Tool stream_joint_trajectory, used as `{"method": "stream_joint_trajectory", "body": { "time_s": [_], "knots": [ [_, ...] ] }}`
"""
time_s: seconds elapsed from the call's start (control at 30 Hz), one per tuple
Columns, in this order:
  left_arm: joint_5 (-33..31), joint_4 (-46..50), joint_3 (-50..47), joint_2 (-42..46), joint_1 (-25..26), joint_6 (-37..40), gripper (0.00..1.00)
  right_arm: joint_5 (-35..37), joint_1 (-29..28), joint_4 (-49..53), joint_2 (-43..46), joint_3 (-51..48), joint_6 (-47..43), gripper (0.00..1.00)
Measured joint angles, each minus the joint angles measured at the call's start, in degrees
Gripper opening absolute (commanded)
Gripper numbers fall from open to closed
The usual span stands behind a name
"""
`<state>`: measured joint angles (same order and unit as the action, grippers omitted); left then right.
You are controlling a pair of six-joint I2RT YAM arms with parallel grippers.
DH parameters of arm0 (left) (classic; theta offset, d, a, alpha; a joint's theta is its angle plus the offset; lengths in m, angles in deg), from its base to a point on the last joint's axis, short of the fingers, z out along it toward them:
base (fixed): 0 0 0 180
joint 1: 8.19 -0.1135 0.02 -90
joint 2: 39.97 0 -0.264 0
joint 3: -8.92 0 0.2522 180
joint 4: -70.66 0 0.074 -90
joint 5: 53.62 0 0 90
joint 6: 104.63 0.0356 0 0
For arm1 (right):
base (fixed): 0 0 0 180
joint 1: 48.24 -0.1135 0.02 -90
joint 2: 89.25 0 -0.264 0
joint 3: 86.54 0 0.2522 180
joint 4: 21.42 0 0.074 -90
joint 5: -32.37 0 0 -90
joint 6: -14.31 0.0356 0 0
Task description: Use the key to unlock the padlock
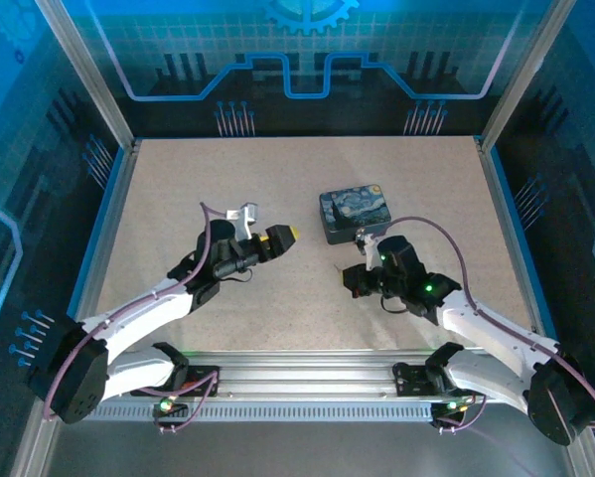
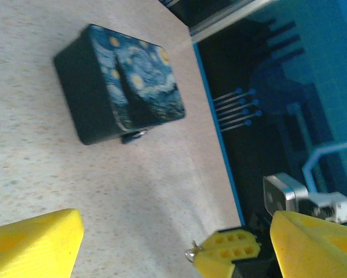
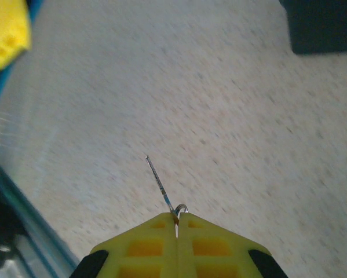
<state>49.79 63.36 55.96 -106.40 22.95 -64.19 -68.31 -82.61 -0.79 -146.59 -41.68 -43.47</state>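
The right claw (image 3: 177,225) is pinched tight on the key (image 3: 160,184), whose thin blade juts out over the counter (image 3: 231,116) near the tin box (image 2: 124,81); the padlock (image 2: 134,137) hangs from the latch on the tin box's front. The left claw (image 2: 176,231) gapes wide and empty, facing the tin box.
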Motion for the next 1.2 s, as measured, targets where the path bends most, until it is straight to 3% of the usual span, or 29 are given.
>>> {"method": "stream_joint_trajectory", "body": {
  "time_s": [0.2,0.47,1.2],
  "knots": [
    [2.64,-4.87,2.58,-3.93,3.45,0.39,0.72,-5.77,1.11,-12.79,-4.02,0.09,4.48,0.00],
    [3.82,-7.52,4.68,-8.33,5.90,0.61,0.57,-11.61,1.18,-22.43,-7.56,0.13,10.56,0.00],
    [3.93,-8.81,5.60,-10.40,6.58,1.11,0.06,-14.05,1.18,-26.93,-8.04,0.15,14.97,0.03]
  ]
}}
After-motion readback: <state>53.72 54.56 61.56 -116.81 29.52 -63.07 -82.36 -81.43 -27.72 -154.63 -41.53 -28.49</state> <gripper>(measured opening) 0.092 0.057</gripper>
